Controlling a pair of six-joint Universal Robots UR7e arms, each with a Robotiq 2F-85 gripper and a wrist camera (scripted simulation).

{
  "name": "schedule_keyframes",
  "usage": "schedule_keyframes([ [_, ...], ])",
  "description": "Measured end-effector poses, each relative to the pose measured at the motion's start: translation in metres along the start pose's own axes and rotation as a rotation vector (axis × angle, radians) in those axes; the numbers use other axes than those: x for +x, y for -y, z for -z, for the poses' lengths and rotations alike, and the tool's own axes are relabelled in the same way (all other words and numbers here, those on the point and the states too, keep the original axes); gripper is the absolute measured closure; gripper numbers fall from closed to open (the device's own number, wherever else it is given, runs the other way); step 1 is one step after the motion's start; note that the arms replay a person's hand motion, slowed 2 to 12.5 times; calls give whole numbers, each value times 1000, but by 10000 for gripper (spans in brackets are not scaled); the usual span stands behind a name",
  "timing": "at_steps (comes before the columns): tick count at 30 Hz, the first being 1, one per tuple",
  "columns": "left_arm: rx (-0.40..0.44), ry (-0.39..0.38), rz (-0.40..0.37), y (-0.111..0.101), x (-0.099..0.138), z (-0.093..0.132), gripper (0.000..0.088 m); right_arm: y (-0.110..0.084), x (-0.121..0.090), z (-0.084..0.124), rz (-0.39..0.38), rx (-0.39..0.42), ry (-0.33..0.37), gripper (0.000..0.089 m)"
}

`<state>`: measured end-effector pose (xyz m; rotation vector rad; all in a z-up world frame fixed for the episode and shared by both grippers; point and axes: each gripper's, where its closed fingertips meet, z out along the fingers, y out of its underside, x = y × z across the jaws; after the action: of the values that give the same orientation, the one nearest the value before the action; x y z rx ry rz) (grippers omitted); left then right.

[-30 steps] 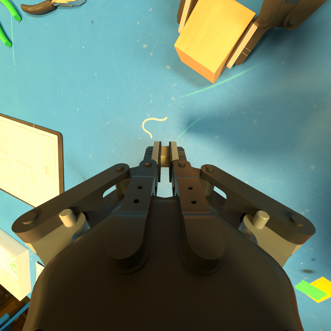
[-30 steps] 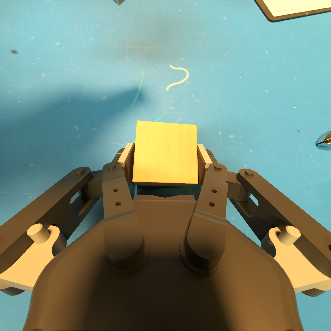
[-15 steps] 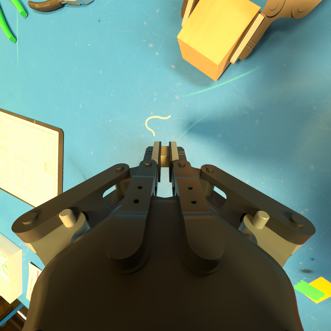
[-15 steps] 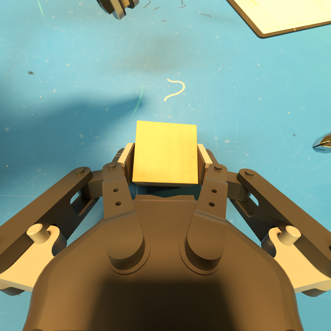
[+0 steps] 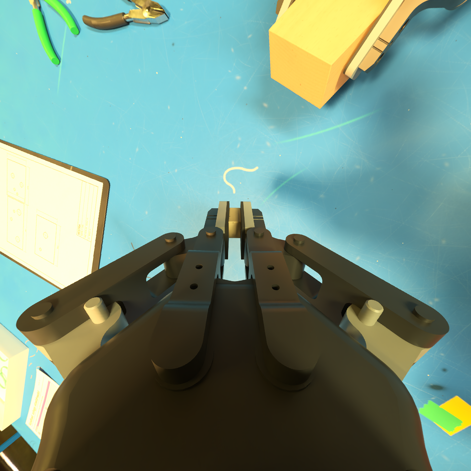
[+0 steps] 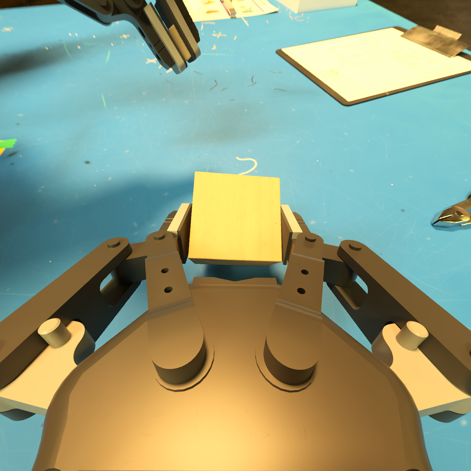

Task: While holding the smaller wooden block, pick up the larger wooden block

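My left gripper is shut on the smaller wooden block, a little tan cube held between the pads above the blue table. It also shows at the top left of the right wrist view with the small block in it. My right gripper is shut on the larger wooden block, a pale yellow cube held clear of the table with its shadow below. That block also shows at the top right of the left wrist view, gripped by the right fingers.
A clipboard with a drawing lies on the blue mat. Green-handled pliers, grey cutters, a white box, papers, a yellow-green note and a curl of white string lie around.
The right gripper has risen with the larger block and tilted up, so its view now reaches the left gripper and far table edge. The left gripper has also lifted slightly, still holding the small block.
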<state>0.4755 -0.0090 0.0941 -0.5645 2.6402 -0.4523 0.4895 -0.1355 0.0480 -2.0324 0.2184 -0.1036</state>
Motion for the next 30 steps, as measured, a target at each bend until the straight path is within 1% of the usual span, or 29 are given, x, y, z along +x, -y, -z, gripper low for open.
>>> schedule_keyframes([
  [4, 28, -4, 19, 2, -4, 7, 806, 8, 0, 6, -23, 68, 24, 338],
  [9, 59, -10, 36, 5, -7, 17, 806, 22, -3, 14, -46, 179, 72, 338],
  [15, 89, -3, 41, 8, -11, 29, 806, 40, -8, 28, -72, 321, 138, 338],
  [20, 98, 11, 40, 8, -15, 36, 806, 53, -13, 38, -81, 419, 190, 338],
  [24, 99, 25, 35, 8, -18, 41, 806, 60, -15, 46, -80, 478, 218, 338],
  [30, 99, 33, 27, 8, -18, 45, 806, 68, -18, 53, -83, 542, 253, 338],
])
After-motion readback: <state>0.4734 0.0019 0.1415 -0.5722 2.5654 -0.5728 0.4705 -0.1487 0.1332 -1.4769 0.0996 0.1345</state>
